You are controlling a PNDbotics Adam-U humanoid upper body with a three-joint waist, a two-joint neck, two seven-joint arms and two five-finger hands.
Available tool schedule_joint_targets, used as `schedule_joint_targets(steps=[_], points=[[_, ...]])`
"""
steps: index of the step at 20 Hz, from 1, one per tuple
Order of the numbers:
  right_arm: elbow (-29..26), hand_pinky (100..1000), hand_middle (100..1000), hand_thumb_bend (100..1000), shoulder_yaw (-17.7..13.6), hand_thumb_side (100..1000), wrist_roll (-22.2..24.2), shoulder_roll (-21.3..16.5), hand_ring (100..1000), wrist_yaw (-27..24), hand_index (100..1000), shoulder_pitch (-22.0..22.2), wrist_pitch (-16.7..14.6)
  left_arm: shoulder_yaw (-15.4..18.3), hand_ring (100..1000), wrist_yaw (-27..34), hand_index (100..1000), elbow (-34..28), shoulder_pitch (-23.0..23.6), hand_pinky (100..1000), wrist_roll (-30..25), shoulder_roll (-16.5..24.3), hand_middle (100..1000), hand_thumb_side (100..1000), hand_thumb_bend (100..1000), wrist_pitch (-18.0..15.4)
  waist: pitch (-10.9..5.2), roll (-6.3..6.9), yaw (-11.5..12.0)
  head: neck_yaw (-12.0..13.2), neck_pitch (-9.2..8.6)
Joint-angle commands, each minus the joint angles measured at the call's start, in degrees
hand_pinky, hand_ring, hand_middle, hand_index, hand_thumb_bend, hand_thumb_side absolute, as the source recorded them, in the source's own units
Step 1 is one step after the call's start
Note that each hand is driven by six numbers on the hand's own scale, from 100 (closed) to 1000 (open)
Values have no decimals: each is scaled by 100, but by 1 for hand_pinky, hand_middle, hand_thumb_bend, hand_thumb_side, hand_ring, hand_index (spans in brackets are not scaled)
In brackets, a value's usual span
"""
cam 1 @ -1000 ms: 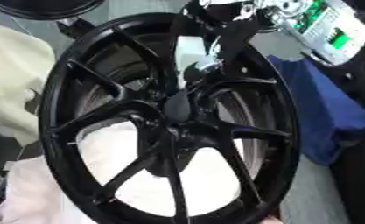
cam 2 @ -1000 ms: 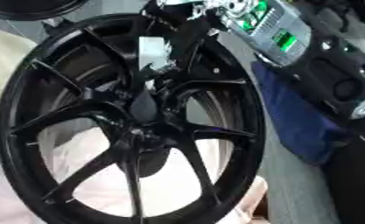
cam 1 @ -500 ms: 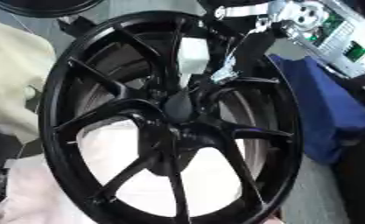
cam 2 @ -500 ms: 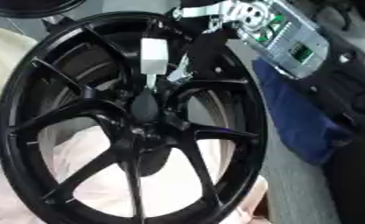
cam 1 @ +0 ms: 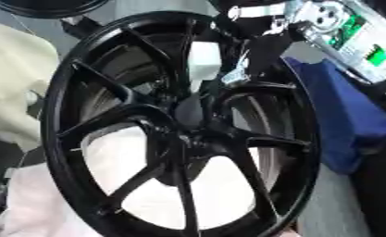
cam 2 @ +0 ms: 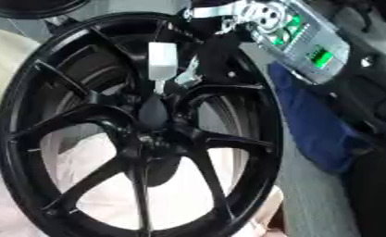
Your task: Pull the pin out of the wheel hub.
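Observation:
A black multi-spoke wheel (cam 1: 82,92) stands tilted and fills both views, its dark hub (cam 2: 151,113) at the centre. A pin with a white block head (cam 2: 162,59) and a thin stem points down into the hub. My right hand (cam 2: 216,58) comes in from the upper right on an arm with a green circuit board (cam 2: 309,41). Its dark fingers are open just right of the pin's head and clear of it. Against the black spokes the fingertips are hard to make out.
A blue cloth (cam 1: 350,115) lies right of the wheel. Pale padding (cam 1: 14,88) sits at the left and whitish cloth (cam 1: 155,190) shows through the spokes. Part of another black rim (cam 1: 42,5) is at the top left. Grey floor (cam 2: 309,185) lies at the lower right.
My right forearm has swung to the right and lower in the picture, and the hand has turned at the pin. The pin's white head has hardly moved.

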Motion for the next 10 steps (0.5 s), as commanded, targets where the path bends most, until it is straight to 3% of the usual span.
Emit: schedule_joint_targets(steps=[1, 10], points=[[-115, 768, 711, 573, -102, 243, -80, -191, 793, -110, 753, -110, 59, 19, 613, -25, 727, -86, -65, 862, 8, 21, 582, 670, 237, 17, -97, 22, 10, -9, -57], [-103, 741, 628, 515, -88, 225, -286, -155, 757, -125, 679, -93, 140, 25, 613, -46, 727, -86, -84, 864, 13, 2, 582, 674, 234, 35, -60, -22, 74, -16, -78]])
